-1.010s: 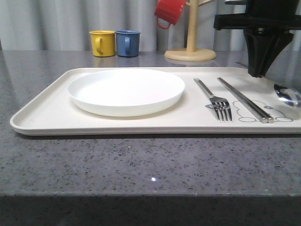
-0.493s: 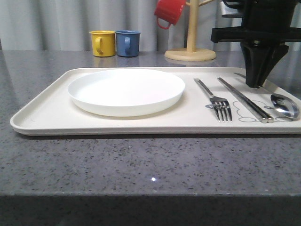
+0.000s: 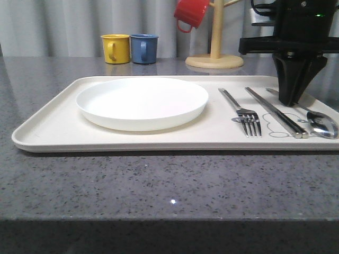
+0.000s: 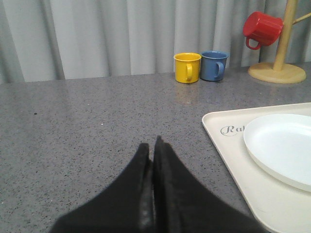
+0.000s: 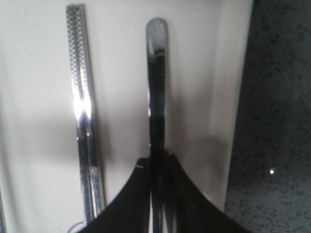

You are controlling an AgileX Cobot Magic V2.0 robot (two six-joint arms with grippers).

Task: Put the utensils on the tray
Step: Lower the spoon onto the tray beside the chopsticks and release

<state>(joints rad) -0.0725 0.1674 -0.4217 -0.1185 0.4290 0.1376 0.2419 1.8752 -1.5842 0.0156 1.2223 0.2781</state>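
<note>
1. While the right tool [image 3: 291, 100] stands low over the far right part of the tray [image 3: 47, 127], its black fingers [image 5: 141, 194] are clamped on the handle of the spoon [image 3: 323, 123].
2. Seen from the right wrist, the spoon handle [image 5: 156, 73] runs straight out from between the fingers, lying on or just above the tray floor beside the rim; which of the two cannot be told.
3. In the front view the spoon bowl sits on the tray near its right front edge.
4. Just beside it lie the chopsticks [image 3: 275, 112], paired and touching each other, and then the fork [image 3: 241, 112], both flat on the tray.
5. A white plate [image 3: 142, 101] rests on the tray's left half.
6. The left tool [image 4: 153, 145] hovers over the bare grey worktop [image 4: 87, 121], its fingers pressed together on nothing, near the tray's left end.
7. Yellow [image 3: 115, 48] and blue [image 3: 144, 48] mugs stand at the back of the worktop; a red mug [image 3: 190, 11] hangs on a wooden stand [image 3: 214, 58].
</note>
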